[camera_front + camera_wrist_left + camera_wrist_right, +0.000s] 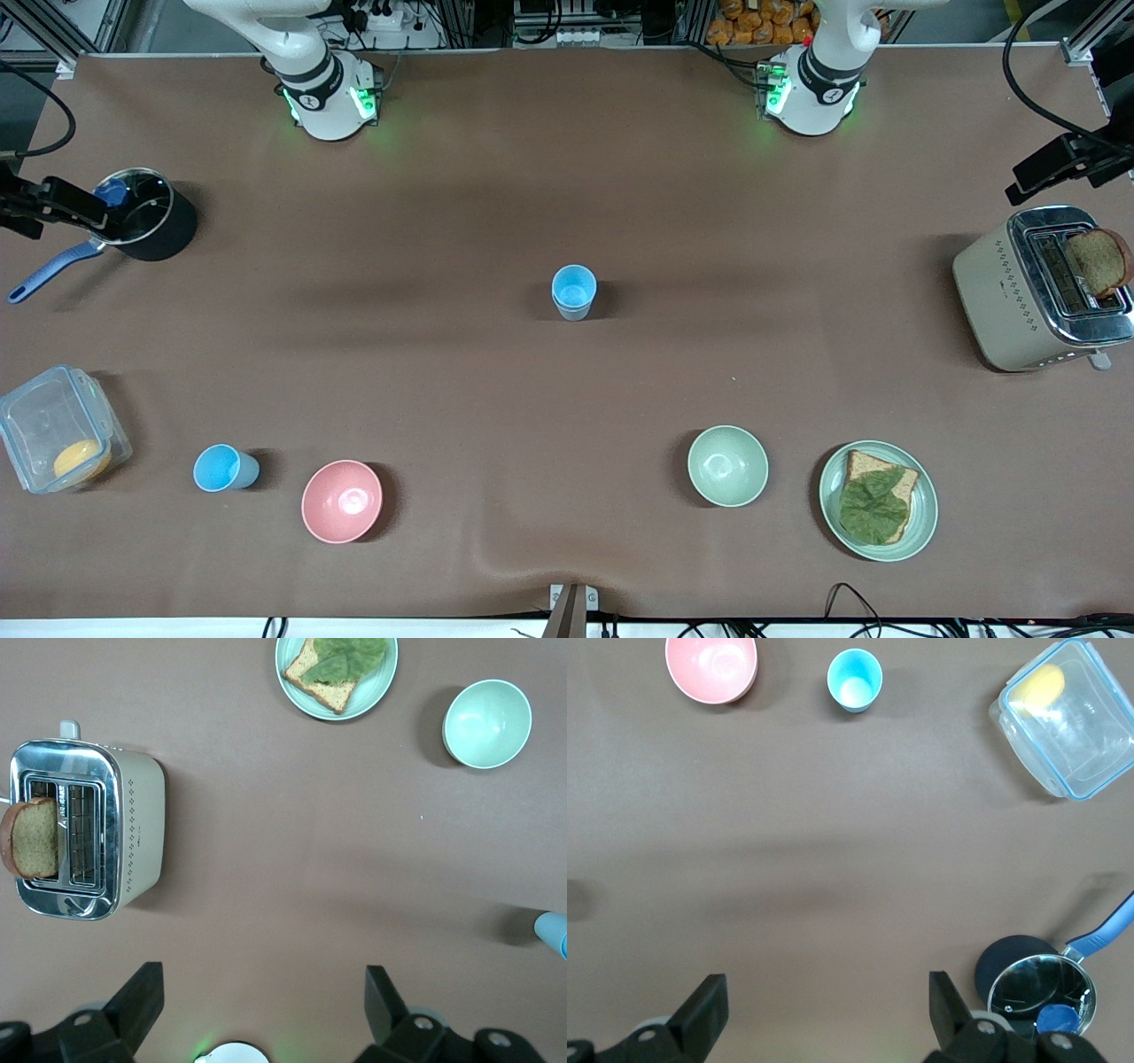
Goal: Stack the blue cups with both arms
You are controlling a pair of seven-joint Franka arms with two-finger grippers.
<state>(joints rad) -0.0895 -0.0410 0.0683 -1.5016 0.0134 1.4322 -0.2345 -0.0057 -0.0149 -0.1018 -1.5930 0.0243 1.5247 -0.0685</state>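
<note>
Pink bowl (342,501) beside sky-blue cup (225,468), paler cup (574,291) cut off beside spread left gripper (264,1005), right gripper (828,1010) likewise spread, both empty.

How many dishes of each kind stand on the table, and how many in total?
Blue cups: 2, one mid-table, one beside the pink bowl.
Bowls: 2, pink bowl and pale green bowl.
Plates: 1, green plate with leaf-topped bread.
Total: 5.
</note>
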